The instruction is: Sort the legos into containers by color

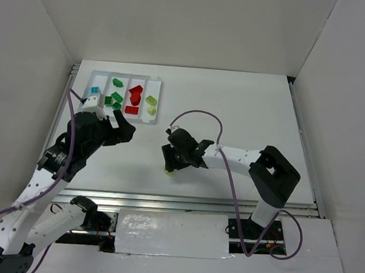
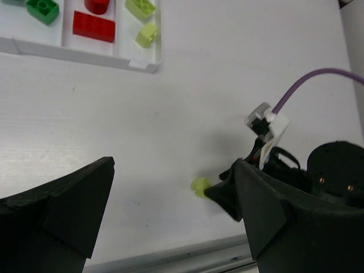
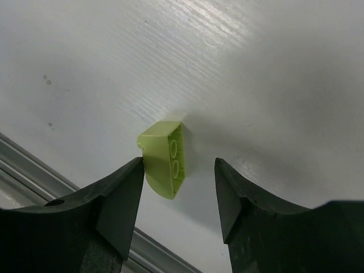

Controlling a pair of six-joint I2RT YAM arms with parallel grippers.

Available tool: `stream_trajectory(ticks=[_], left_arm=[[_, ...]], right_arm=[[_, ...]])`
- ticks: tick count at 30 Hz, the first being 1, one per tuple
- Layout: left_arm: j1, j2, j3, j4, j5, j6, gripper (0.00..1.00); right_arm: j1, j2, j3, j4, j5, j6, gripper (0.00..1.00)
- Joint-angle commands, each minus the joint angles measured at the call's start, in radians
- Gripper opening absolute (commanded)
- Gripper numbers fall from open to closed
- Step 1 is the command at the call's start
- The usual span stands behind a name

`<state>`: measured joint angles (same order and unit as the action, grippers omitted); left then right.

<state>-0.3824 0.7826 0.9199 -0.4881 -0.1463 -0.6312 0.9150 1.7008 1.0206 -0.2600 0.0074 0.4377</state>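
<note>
The right arm's black fingers fill the bottom of its wrist view, low over the table. The right jaws stand apart with one yellow-green lego between them. The finger on the left of that view is at the lego's edge, and a strip of bare table shows between the lego and the other finger, so nothing is clamped. The lego lies on the table close to the metal rail at the near edge, well apart from the tray.

The tray sits at the far left of the table, its four containers side by side. From the left they hold one teal lego, green legos, red legos and two yellow-green legos. The left arm hides the near end of the left containers.

The left jaws are wide apart with nothing in them, their fingers over bare table near the tray's near edge. A purple cable loops up from the right wrist
</note>
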Motion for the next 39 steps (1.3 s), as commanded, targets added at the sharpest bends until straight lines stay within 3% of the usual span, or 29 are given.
stream_trajectory(ticks=[1, 7, 11, 20, 28, 33, 39], left_arm=[[-0.003, -0.089, 0.022, -0.142, -0.027, 0.094, 1.00], [-0.003, -0.181, -0.012, -0.211, -0.078, 0.143, 1.00], [-0.004, -0.212, -0.042, -0.170, -0.075, 0.131, 1.00], [0.013, -0.235, -0.069, -0.136, -0.068, 0.133, 1.00], [0.022, -0.307, -0.075, -0.147, -0.131, 0.102, 1.00], [0.066, -0.338, -0.078, -0.156, -0.174, 0.085, 1.00], [0.119, -0.347, -0.089, -0.133, -0.128, 0.102, 0.99]], right_arm=[[0.025, 0.028, 0.047, 0.019, -0.001, -0.020, 0.60], [0.041, 0.117, 0.102, 0.001, -0.003, -0.013, 0.55], [0.053, 0.158, 0.131, -0.024, 0.017, 0.009, 0.00], [0.059, 0.140, 0.219, -0.028, 0.005, 0.007, 0.00], [0.050, 0.223, 0.416, -0.076, 0.065, 0.012, 0.00], [-0.045, 0.315, 0.677, -0.122, 0.069, 0.004, 0.00], [-0.191, 0.575, 1.084, -0.229, -0.053, 0.009, 0.00]])
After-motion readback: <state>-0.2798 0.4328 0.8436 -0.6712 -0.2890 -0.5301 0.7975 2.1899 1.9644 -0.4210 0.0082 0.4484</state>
